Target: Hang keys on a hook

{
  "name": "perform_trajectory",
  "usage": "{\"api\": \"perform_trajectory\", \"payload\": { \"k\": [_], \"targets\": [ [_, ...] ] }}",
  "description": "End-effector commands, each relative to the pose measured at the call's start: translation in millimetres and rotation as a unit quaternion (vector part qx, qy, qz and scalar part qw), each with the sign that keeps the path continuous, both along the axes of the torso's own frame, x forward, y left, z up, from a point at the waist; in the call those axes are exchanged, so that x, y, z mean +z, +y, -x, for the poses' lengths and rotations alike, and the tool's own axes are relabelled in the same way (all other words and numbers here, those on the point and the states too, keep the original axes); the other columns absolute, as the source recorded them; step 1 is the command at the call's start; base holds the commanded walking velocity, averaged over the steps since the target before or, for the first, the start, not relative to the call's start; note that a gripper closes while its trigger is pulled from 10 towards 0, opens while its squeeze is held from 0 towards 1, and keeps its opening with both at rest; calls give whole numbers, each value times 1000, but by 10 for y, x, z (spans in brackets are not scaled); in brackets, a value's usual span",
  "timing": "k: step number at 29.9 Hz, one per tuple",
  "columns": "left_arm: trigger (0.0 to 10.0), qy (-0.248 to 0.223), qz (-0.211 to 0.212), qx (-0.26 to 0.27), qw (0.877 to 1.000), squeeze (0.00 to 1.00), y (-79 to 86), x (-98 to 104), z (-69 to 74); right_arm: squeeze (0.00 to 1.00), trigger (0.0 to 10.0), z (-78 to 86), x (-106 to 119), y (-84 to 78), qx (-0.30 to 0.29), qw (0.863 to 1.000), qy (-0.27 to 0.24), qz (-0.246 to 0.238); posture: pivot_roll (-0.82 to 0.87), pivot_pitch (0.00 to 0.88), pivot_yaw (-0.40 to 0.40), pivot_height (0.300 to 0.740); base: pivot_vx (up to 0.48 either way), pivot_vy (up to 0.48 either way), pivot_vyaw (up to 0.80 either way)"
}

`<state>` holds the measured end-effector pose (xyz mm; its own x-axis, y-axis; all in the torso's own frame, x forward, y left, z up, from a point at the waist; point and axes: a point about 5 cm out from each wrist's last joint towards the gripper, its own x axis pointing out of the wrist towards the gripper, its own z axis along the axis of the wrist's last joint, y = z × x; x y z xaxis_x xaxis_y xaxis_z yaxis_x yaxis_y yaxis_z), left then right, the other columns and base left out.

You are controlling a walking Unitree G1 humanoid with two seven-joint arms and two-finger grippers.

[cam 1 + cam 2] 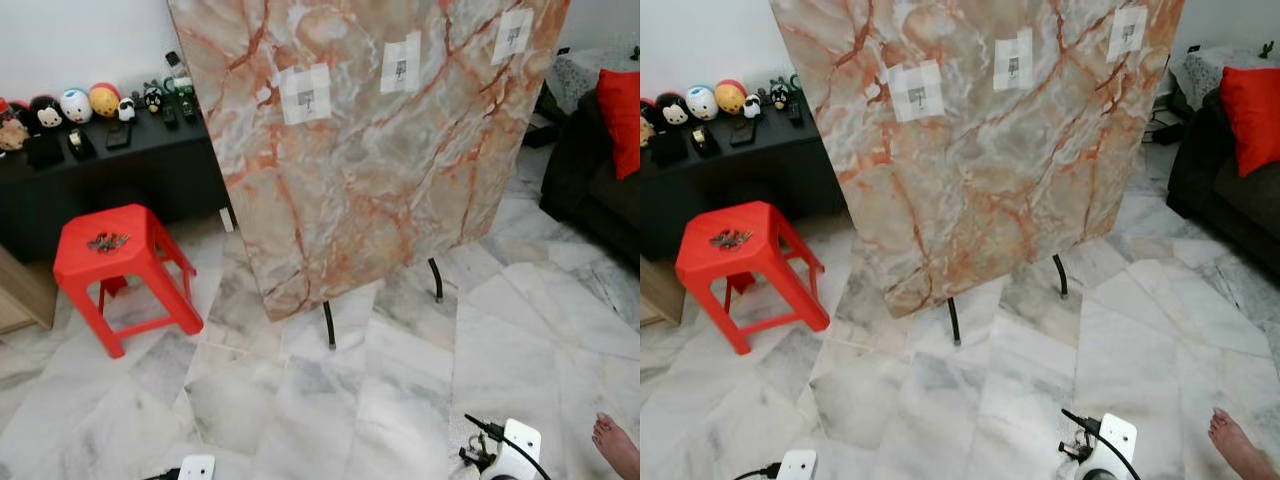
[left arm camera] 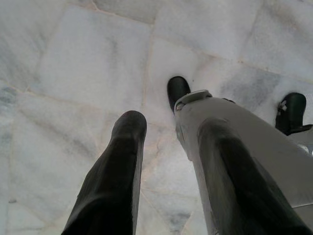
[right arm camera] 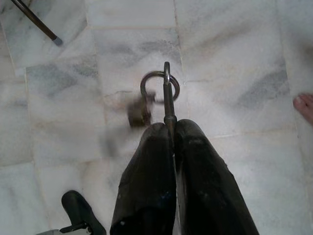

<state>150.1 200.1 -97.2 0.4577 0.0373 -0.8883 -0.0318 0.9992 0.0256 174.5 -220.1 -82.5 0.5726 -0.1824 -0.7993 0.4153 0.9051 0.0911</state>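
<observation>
1. Right gripper hangs low over the marble floor, fingers pinching one key by its shaft.
2. Left gripper hangs beside it, fingers spread.
3. Hooks sit on the marble board ahead.

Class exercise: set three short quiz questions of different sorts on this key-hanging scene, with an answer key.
1. True or false: the right gripper is shut on a key.
2. Multiple choice: the red stool carries (a) more keys, (b) a cup, (c) a book.
3. Fill in: the marble board carries ___ white patches with hooks, such as the middle one.

Key
1. True. The fingers pinch a key on the ring, and a blurred key dangles from it.
2. a
3. three
</observation>
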Motion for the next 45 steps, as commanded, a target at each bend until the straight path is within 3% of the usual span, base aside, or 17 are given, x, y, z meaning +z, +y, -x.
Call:
{"api": "perform_trajectory", "payload": {
  "k": [1, 11, 24, 31, 41, 45],
  "targets": [
    [10000, 10, -5, -7, 1000, 0, 19, -9, 28, 0, 10000, -17, 6, 21, 7, 1000, -4, 2, -123, 33, 45, 740, 296, 0, 0],
    [10000, 9, -4, -9, 1000, 0, 17, -9, 29, 0, 10000, 32, -23, 66, 17, 1000, -1, 1, -121, 37, 44, 740, 308, 0, 512],
    [10000, 9, -2, -12, 1000, 0, 16, -8, 26, 0, 10000, -50, 14, 72, 32, 999, -11, 7, -124, 38, 42, 740, 313, 0, 793],
    [10000, 9, -2, -13, 1000, 0, 15, -8, 28, 0, 10000, -204, 103, 46, 25, 999, -42, 16, -127, 39, 42, 740, 304, 0, 0],
    [10000, 6, 3, -18, 1000, 0, 0, -7, 23, 0, 10000, -591, 366, -3, 31, 991, -119, 46, -135, 39, 34, 740, 239, 0, 0],
    [10000, 9, 2, -22, 1000, 0, -4, -11, 28, 0, 10000, -627, 399, 11, 49, 988, -133, 56, -134, 40, 32, 740, 0, 0, 0]
  ]
}}
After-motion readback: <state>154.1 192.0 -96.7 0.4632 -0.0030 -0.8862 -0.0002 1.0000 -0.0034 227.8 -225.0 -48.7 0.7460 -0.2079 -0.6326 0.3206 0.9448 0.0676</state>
